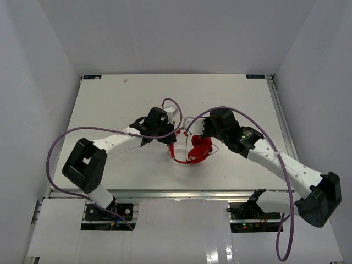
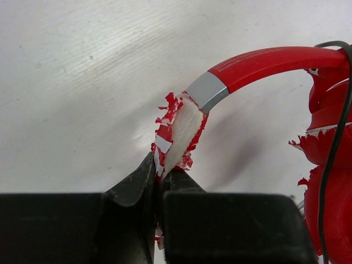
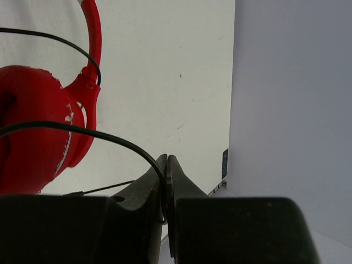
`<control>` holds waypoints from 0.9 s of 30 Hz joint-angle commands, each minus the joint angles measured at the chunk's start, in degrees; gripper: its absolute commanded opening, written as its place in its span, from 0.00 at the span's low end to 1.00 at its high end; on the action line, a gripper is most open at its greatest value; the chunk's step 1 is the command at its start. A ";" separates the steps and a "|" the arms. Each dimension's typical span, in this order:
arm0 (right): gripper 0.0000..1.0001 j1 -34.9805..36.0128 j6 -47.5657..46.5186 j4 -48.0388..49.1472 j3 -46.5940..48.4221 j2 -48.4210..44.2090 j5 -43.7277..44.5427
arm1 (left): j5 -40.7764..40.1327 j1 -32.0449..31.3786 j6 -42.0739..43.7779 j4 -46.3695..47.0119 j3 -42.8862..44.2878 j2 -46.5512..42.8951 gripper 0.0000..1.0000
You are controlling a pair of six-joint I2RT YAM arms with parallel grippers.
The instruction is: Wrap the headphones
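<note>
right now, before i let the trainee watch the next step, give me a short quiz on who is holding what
1. True or false: the left gripper is shut on the worn, peeling middle of the headband.
2. What does the right gripper pinch? A) the thin black cable B) an earcup C) a purple robot cable
3. Fill in: in the top view, the headphones are ___ the two grippers.

Key: 1 true. 2 A. 3 between.
</note>
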 commanded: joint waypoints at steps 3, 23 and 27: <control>0.08 0.14 1.68 -1.61 2.16 -3.24 -10.30 | 0.28 -0.55 -3.35 5.25 0.70 -2.80 0.00; 0.08 -0.88 0.42 -7.03 -1.21 -11.66 -12.37 | 10.97 14.73 -24.27 15.74 -2.40 -3.74 0.00; 0.08 -1.10 0.37 -8.15 -2.71 -12.92 -14.74 | 14.15 16.02 -26.63 16.29 -1.52 -4.01 0.00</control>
